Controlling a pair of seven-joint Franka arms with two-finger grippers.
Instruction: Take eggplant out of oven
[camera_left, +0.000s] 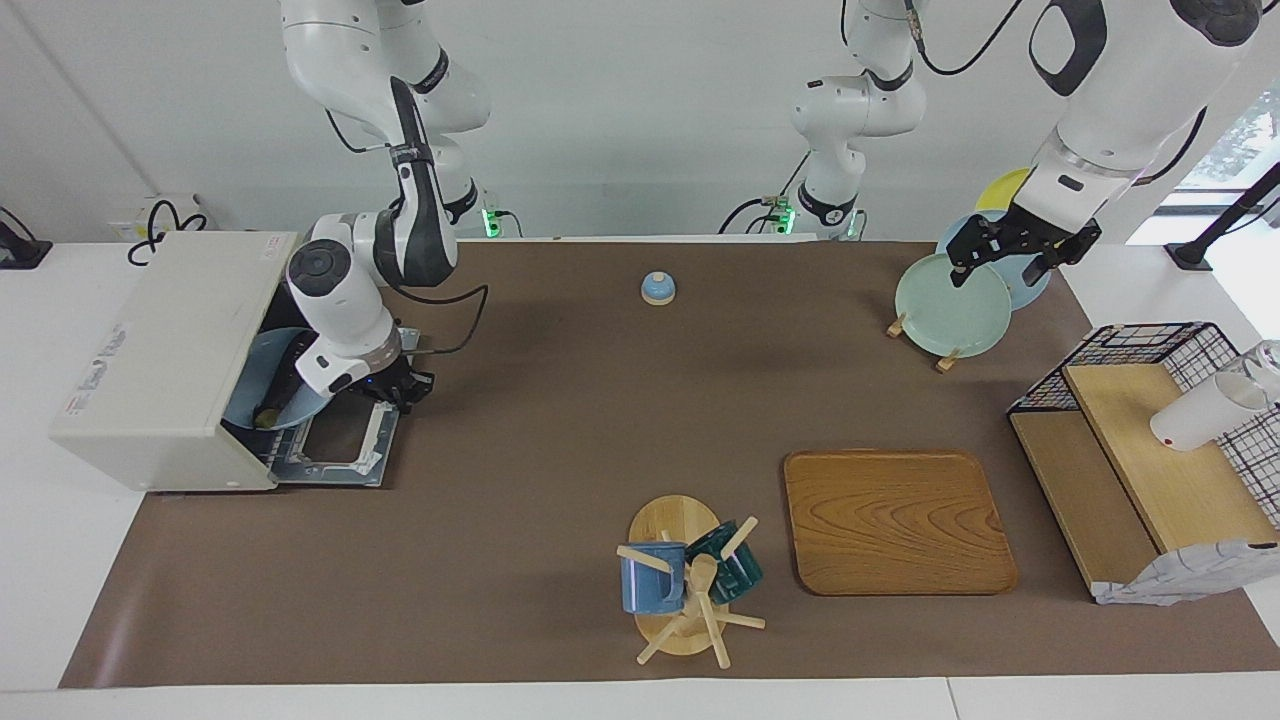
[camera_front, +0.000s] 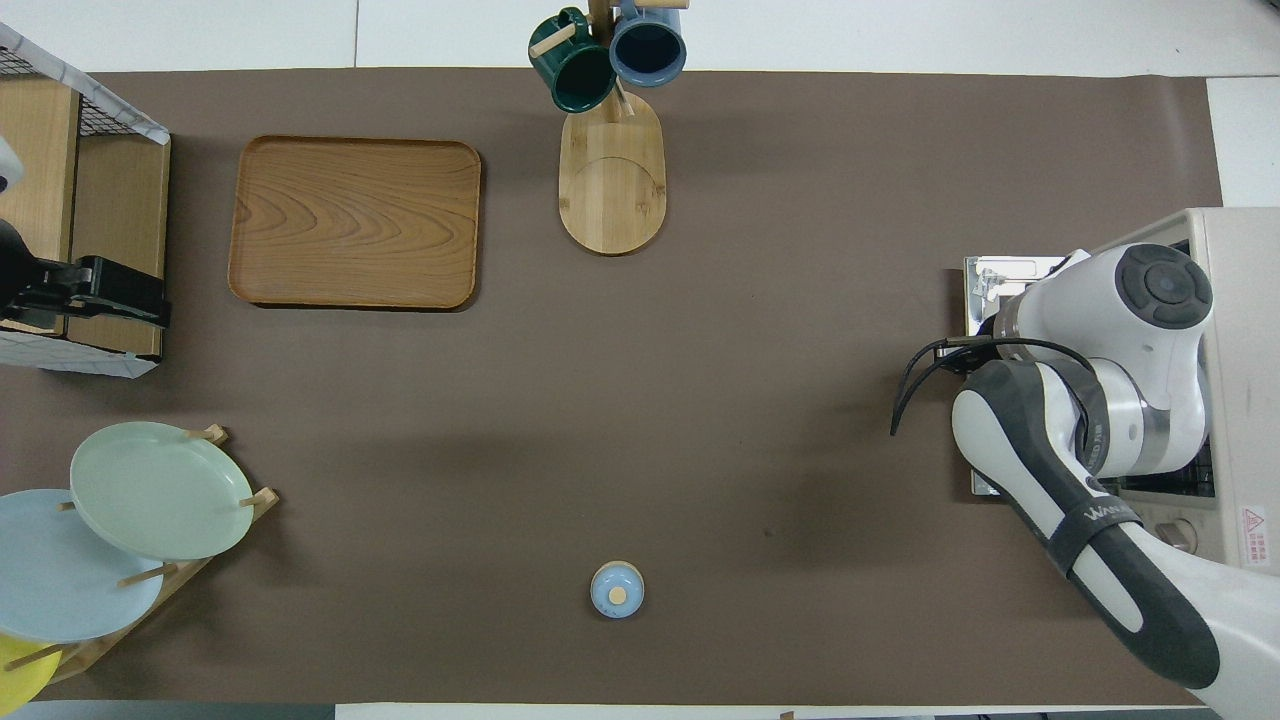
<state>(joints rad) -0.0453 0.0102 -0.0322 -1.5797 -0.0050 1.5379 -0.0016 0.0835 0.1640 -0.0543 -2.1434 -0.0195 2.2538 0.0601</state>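
Oven (camera_left: 160, 350) is the biggest thing, standing at the right arm's end of the table, with its door (camera_left: 340, 450) lying flat and open on the brown mat. The right gripper (camera_left: 392, 388) is low over the edge of this open door; whether its fingers are open or closed I cannot tell. The left gripper (camera_left: 1020, 250) hangs high beside the wooden shelf (camera_left: 950, 300) at the left arm's end, fingers spread apart, holding nothing. Inside the oven a blue plate (camera_left: 285, 385) shows, and on it lies the eggplant (camera_left: 268, 413), dark with a yellowish tip.
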